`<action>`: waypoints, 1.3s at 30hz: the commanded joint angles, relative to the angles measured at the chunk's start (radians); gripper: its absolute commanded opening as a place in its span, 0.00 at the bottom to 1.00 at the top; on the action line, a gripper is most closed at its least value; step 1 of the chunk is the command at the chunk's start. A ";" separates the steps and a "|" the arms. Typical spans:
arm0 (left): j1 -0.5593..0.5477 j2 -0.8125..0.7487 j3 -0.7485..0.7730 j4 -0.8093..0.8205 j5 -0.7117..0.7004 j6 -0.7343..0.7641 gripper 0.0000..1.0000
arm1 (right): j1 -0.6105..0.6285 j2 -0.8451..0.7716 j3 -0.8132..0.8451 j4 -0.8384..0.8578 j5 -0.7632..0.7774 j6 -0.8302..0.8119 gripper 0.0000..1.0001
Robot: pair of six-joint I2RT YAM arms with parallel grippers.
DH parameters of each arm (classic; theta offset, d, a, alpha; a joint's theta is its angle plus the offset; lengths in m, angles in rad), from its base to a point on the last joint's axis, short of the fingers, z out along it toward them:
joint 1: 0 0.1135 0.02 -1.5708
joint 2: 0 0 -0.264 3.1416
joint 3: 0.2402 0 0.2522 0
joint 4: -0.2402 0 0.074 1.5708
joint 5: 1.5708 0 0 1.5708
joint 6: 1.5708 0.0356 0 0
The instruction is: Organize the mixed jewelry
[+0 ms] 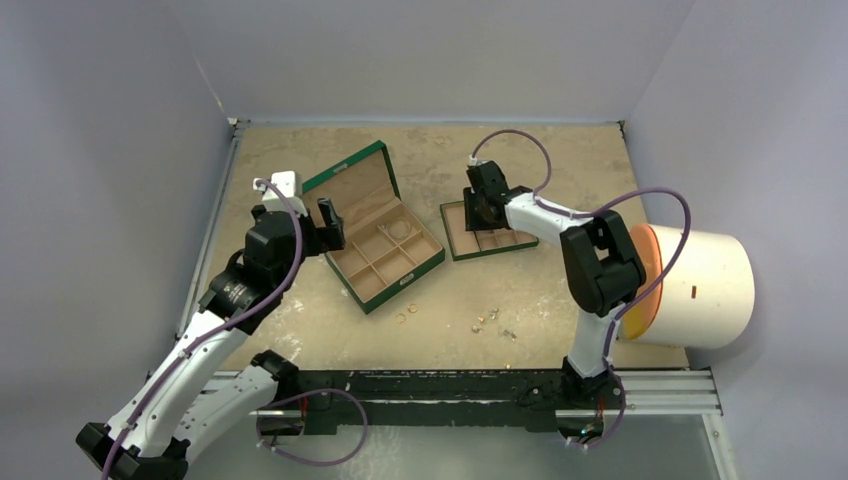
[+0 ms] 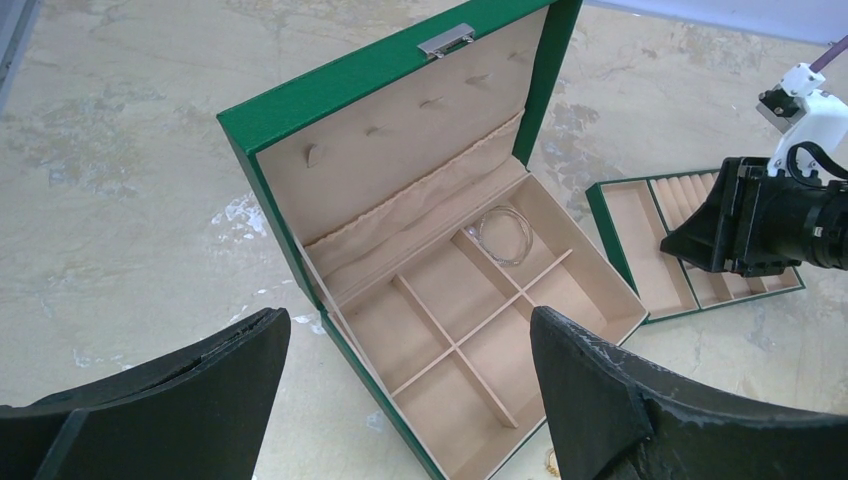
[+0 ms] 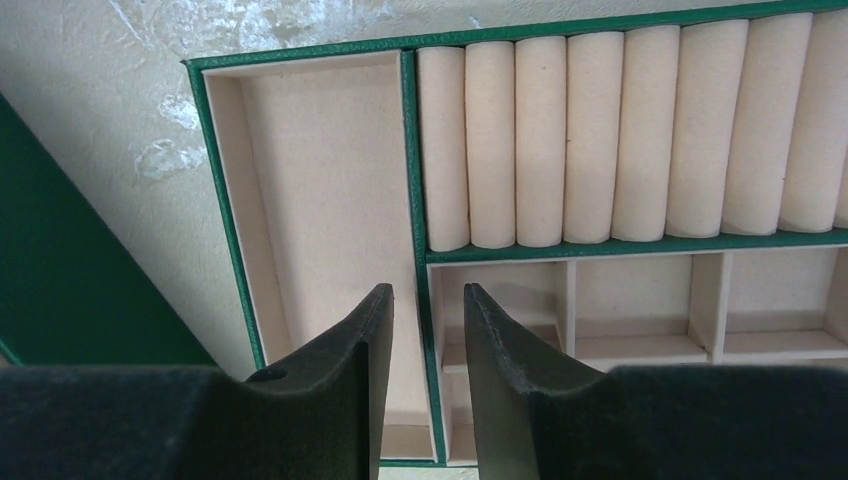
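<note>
The mixed jewelry lies loose on the table in front of the box: gold rings (image 1: 406, 314) and several tiny gold and silver pieces (image 1: 492, 320). A thin wire hoop (image 2: 503, 236) lies in a back compartment of the open green box (image 1: 385, 240). My left gripper (image 2: 410, 320) is wide open and empty, hovering at the box's left side (image 1: 328, 225). My right gripper (image 3: 428, 292) is narrowly open and empty just above the tan compartment tray (image 3: 300, 55), straddling its green divider. It shows over the tray's left part in the top view (image 1: 478, 212).
The tray (image 1: 500, 240) sits right of the box, with a row of ring rolls (image 3: 590, 140) and small cells. A white cylinder with an orange lid (image 1: 700, 285) lies at the right edge. Grey walls enclose the table; a rail (image 1: 450, 385) runs along the near edge.
</note>
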 commanded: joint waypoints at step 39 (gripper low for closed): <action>0.021 -0.051 0.005 0.040 -0.017 -0.017 0.90 | 0.128 -0.270 0.084 -0.095 0.053 -0.140 0.00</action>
